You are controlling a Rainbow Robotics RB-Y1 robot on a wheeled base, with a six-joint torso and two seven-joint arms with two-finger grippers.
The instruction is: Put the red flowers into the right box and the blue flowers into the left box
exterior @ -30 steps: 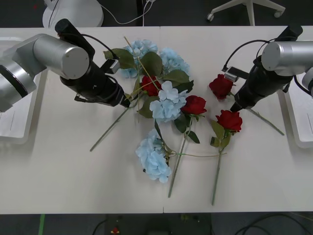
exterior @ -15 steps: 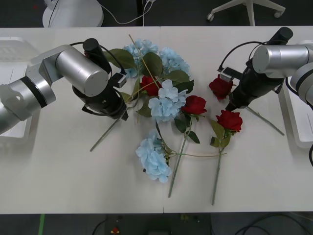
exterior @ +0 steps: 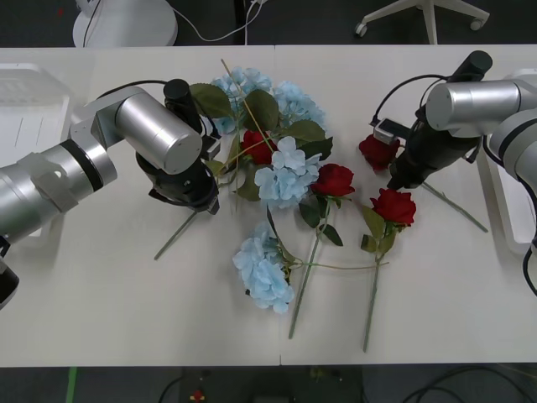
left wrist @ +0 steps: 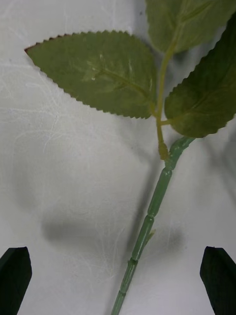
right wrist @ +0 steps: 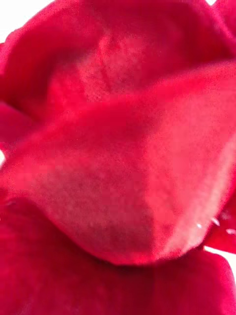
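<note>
- Two black fingertips of the left gripper stand wide apart at the corners of the left wrist view; nothing between them is gripped; a green ribbed stem lies on the white table in the gap, running up to serrated leaves
- Front view: left gripper points down over the upper end of that long stem, just beside the central heap of flowers; its fingers are hidden under the wrist there
- Right gripper: cannot tell whether its jaws are apart or together; the right wrist view is all red petals pressed close to the lens; in the front view the tip is masked by the black wrist
- Right gripper sits against the rightmost rose, whose stem trails toward the right box, cut off at the edge
- Four red flowers on the table: that one; one just below the gripper; one mid-table; one half buried under leaves
- Blue flowers: two heads at the top of the heap; one in the middle; one lower down, apart
- Left box lies at the left edge, partly behind the left arm
</note>
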